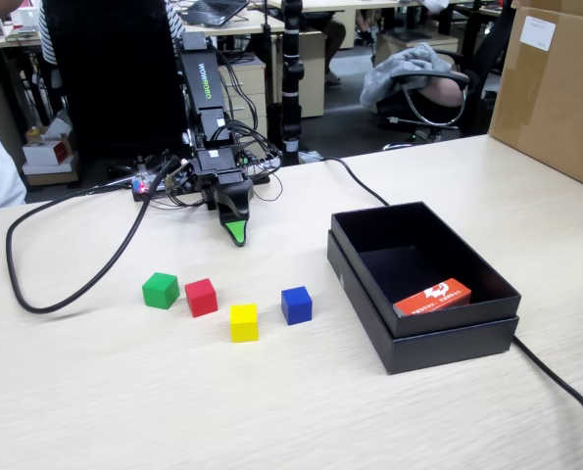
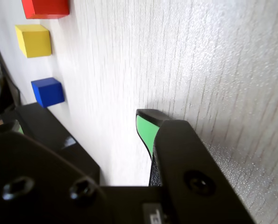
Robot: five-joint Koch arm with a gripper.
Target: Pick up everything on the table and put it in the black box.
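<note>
You are at the start: the four cubes sit on the table [image 1: 95, 392], none yet in the black box [image 1: 448, 343] at three o'clock. The gripper [image 1: 236, 235] hangs at twelve o'clock, empty; whether its fingers are spread, I cannot tell. Next, reach for the red cube [image 1: 201, 297].

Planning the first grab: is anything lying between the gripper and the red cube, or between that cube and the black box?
Nothing visible blocks the gripper from the red cube. Toward the black box, the yellow cube and blue cube sit on the table along the way.
</note>
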